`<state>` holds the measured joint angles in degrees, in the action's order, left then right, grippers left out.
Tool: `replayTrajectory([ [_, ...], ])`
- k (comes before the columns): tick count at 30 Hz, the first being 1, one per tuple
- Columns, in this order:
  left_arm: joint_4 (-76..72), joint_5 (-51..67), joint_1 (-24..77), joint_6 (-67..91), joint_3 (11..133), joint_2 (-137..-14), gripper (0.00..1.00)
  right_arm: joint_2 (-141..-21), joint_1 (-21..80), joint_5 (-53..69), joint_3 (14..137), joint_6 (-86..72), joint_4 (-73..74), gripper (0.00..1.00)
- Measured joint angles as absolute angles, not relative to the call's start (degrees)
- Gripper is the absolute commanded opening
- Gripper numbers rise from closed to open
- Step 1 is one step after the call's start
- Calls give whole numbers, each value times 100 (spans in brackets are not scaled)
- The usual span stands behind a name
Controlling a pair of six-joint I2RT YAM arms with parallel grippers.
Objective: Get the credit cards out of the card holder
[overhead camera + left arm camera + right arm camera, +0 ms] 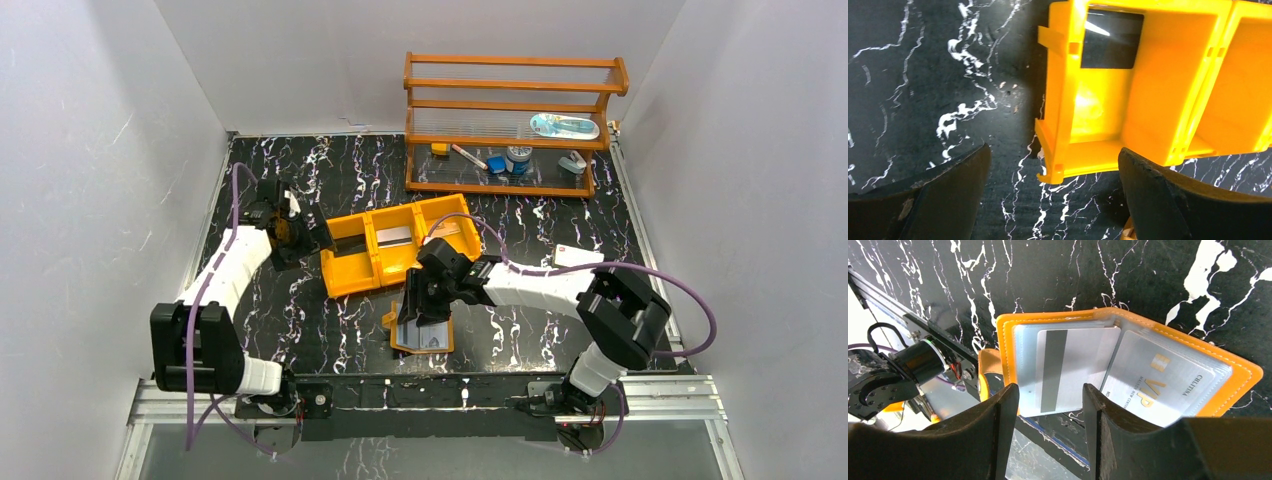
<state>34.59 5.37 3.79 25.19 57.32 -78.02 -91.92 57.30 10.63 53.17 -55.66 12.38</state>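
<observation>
The small orange-tan leather-like folding card holder (pixel 1243 371) lies open and flat on the black white-veined marble-pattern table (pixel 1128 270), close to its near edge, pale shiny pockets facing up. A whitish-grey plastic card with a dark stripe (pixel 1073 365) sits in one pocket, and a silver card printed "VIP" (pixel 1163 385) sits under the clear sleeve beside it. The right tool (pixel 1050 389) hangs directly over the striped card with its fingers spread and pinching nothing; the card's free edge shows in the gap between them. To do this well, I judge that the tool should come down onto that exposed edge, close on the thin plastic alone, and draw it out along the line of the pocket rather than straight up. Otherwise the light holder will probably lift or fold with the card. The sleeve lip and the neighbouring VIP card are the likely snags. The left tool (pixel 1053 150) is spread wide and holds nothing, hovering at the end of the orange plastic three-compartment tray (pixel 1063 100), where a dark card (pixel 1111 40) lies in the end compartment and a grey card (pixel 394 237) in the middle one. The tray stands just beyond the holder, so the carry is short. A wooden shelf rack (pixel 510 120) and a white box (pixel 578 257) stand well apart.
</observation>
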Motion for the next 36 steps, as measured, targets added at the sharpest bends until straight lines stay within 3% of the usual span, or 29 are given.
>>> replayTrajectory([
  [6, 3142, 1103, 346, 2316, 5732, -8029, 98, -9041, 5730, 1050, 5315, -5551, 1271, 60],
  [24, 2672, 2781, 342, 1791, 5959, -8971, 84, -8853, 5730, 895, 5275, -5575, 1382, 61],
  [32, 2567, 3247, 480, 1754, 6200, -9273, 87, -8851, 5730, 714, 5273, -5575, 1553, 61],
  [36, 2558, 3177, 615, 1776, 6130, -9190, 97, -8853, 5730, 718, 5273, -5570, 1612, 61],
])
